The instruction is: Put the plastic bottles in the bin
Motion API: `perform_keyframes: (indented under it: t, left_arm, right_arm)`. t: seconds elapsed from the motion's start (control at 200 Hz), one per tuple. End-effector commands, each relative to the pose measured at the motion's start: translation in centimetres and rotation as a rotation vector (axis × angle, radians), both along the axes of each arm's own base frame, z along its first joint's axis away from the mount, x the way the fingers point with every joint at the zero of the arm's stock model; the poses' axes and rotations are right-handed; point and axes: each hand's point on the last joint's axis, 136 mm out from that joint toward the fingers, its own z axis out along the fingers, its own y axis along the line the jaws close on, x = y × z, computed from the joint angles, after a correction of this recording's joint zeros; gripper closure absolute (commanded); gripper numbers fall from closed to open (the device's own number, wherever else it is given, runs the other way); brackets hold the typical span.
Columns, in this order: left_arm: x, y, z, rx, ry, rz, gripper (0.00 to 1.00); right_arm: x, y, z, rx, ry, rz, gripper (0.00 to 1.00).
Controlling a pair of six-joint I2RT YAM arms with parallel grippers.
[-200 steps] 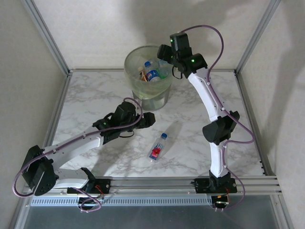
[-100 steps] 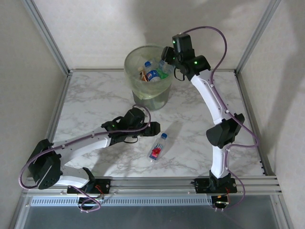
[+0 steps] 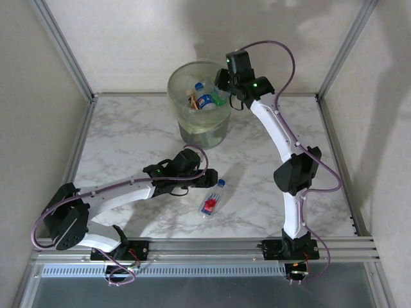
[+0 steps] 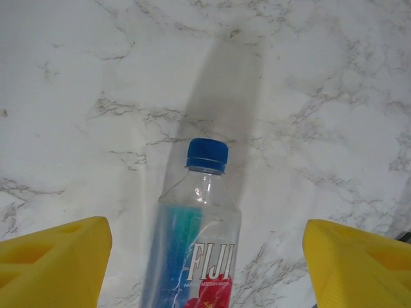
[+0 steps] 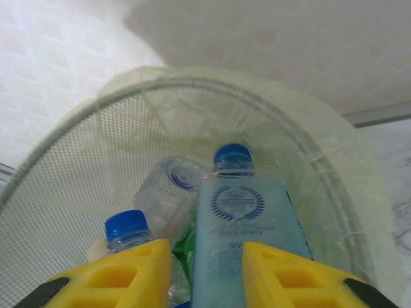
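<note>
Top camera overlooks the table; wrist cameras closely face bottle, bin.

One bottle left out, the others in the bin.
A clear Fiji bottle with a blue cap and red-flower label lies on its side on the marble surface, near centre, cap pointing far. The pale-green translucent bin stands upright at far centre, with blue-capped bottles piled inside.

The left arm and right arm have white link shells and black joint housings, with black bases on the aluminium rail. A purple cable loops along each. The left end effector and right end effector have yellow fingers.
</note>
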Motion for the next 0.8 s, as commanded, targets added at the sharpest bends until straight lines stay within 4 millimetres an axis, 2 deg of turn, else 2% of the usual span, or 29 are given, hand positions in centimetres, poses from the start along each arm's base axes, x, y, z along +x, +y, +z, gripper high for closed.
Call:
perform_keyframes:
  t: [0.0, 0.08, 0.195, 0.401, 0.566, 0.666, 0.796]
  left_arm:
    - [-0.6, 0.3, -1.3, 0.049, 0.021, 0.002, 0.22]
    - [-0.8, 0.3, -1.6, 0.068, 0.023, -0.002, 0.22]
    - [-1.0, 0.4, -2.3, 0.143, 0.011, -0.01, 0.21]
    - [-1.9, -0.3, -3.4, 0.23, 0.004, -0.048, 0.16]
    - [-1.8, -0.6, -4.0, 0.26, -0.001, -0.065, 0.13]
    - [-2.0, -0.7, -4.9, 0.287, 0.011, -0.089, 0.13]
    - [-3.0, -1.9, -5.4, 0.273, 0.049, -0.154, 0.14]
  right_arm:
    - [0.0, 0.5, -1.1, -0.008, 0.015, 0.022, 0.67]
    - [-0.3, 0.5, -1.1, -0.009, 0.013, 0.022, 0.67]
    - [-0.7, 0.0, 0.3, -0.015, -0.015, 0.013, 0.66]
    - [-2.7, -1.0, 6.7, 0.034, -0.121, 0.016, 0.45]
    - [-5.7, -2.7, 10.2, 0.069, -0.194, 0.004, 0.41]
    - [-7.8, -3.9, 10.9, 0.09, -0.219, 0.003, 0.4]
    - [-10.1, -5.5, 9.8, 0.093, -0.207, -0.019, 0.4]
